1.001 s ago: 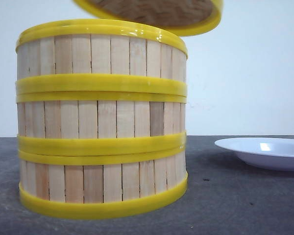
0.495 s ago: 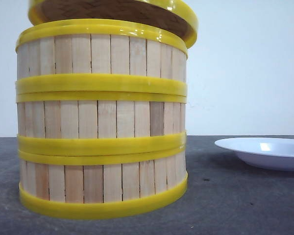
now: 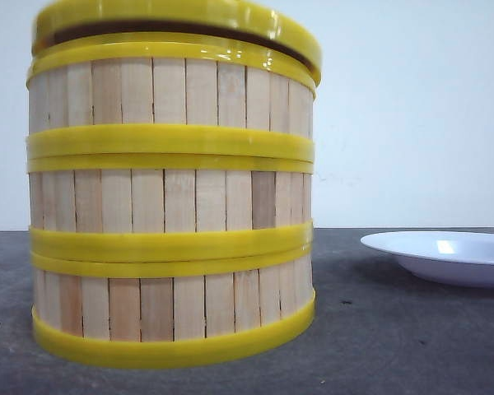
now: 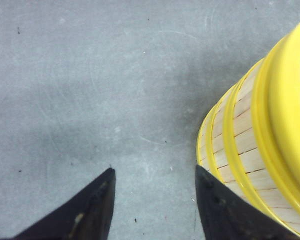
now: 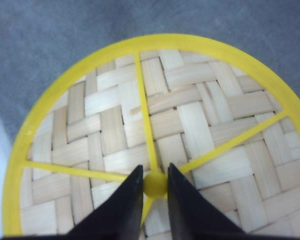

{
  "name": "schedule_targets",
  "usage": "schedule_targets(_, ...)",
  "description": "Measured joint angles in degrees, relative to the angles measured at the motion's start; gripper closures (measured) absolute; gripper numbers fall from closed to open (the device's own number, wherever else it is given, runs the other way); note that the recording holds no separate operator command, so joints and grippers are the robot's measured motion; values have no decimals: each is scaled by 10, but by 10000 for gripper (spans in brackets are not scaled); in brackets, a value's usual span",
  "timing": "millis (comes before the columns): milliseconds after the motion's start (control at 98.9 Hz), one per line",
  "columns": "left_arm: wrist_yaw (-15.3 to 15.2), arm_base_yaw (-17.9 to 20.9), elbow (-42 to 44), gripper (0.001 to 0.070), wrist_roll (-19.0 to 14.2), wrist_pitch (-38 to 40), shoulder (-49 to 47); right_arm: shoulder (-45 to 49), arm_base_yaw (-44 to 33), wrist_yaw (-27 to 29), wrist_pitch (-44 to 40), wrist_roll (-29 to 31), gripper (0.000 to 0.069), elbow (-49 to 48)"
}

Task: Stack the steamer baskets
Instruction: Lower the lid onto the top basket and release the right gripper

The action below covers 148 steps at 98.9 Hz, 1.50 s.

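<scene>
Grey tabletop (image 3: pixel 395 346) carries the three steamer baskets (image 3: pixel 171 206) stacked in one column, a white plate (image 3: pixel 445 255) off to the side. Right gripper (image 5: pixel 155 186) pinches the knob (image 5: pixel 155 184) of the woven lid (image 5: pixel 190 125), which sits tilted just over the top basket. Left gripper (image 4: pixel 155 200) hangs beside the stack, fingers apart, holding nothing

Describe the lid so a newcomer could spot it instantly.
Find the tall stack of three steamer baskets on the dark table. The lid sits at its very top, right gripper clamped on its knob. Unlike the slatted baskets, it is woven, with yellow spokes.
</scene>
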Motion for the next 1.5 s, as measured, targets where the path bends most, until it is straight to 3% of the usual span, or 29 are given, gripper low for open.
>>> schedule_targets(374, 0, 0, 0, 410, 0, 0, 0, 5, 0, 0, 3, -7, 624, 2)
schedule_targets(425, 0, 0, 0, 410, 0, 0, 0, 6, 0, 1, 3, -9, 572, 2)
schedule_targets(566, 0, 0, 0, 410, 0, 0, 0, 8, 0, 0, 5, -10, 310, 2)
schedule_targets(657, 0, 0, 0, 410, 0, 0, 0, 7, -1, 0, 14, -11, 256, 2)
schedule_targets(920, 0, 0, 0, 410, 0, 0, 0, -72, -44, 0, 5, -25, 239, 2)
schedule_targets(1193, 0, 0, 0, 410, 0, 0, 0, -182, -176, 3, -52, -29, 239, -7)
schedule_targets(1324, 0, 0, 0, 410, 0, 0, 0, -237, -234, 26, -49, -30, 239, -65)
schedule_targets(1496, 0, 0, 0, 410, 0, 0, 0, -341, -314, 31, 0, -24, 239, -222)
